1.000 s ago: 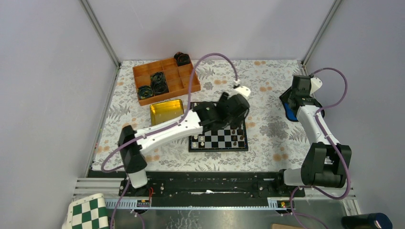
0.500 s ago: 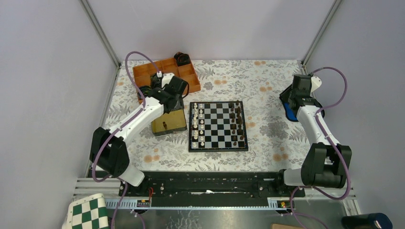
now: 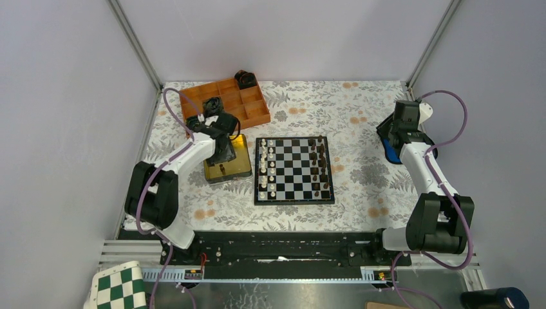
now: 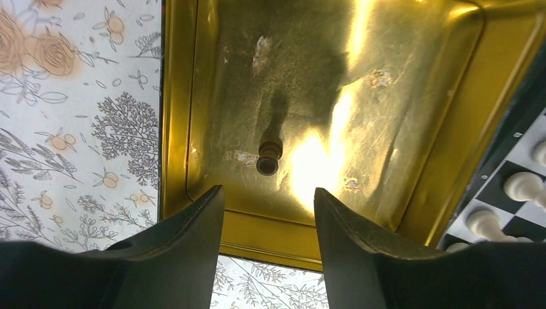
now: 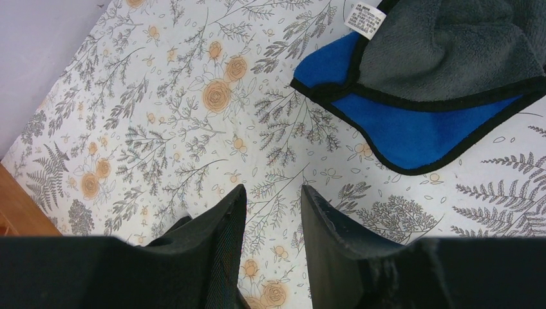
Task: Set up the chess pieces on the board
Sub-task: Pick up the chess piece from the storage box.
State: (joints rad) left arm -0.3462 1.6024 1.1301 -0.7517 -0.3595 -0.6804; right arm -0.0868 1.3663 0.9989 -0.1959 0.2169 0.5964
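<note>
The board [image 3: 294, 170] lies mid-table, with white chess pieces [image 3: 267, 168] in its left columns and dark brown ones [image 3: 318, 166] in its right columns. One dark brown piece [image 4: 268, 158] stands alone in the gold tray [image 4: 193, 96], and it also shows in the top view [image 3: 222, 168]. My left gripper [image 4: 267, 193] is open and empty above the tray's near rim, with the piece just ahead between the fingers. In the top view the left gripper [image 3: 225, 153] hangs over the tray [image 3: 239, 168]. My right gripper [image 5: 273, 190] is open and empty above the floral cloth at the far right [image 3: 388, 134].
An orange compartment tray [image 3: 254, 111] with black coiled objects [image 3: 212, 111] stands behind the gold tray. A blue and grey cloth [image 5: 418, 84] lies by the right gripper. A green-and-white checkered sheet [image 3: 119, 286] sits off the table at the near left. Several white pieces [image 4: 521, 187] show at the board's edge.
My left arm has swung from over the board's right side across to the gold tray and is lowering over it. The right arm has not moved.
</note>
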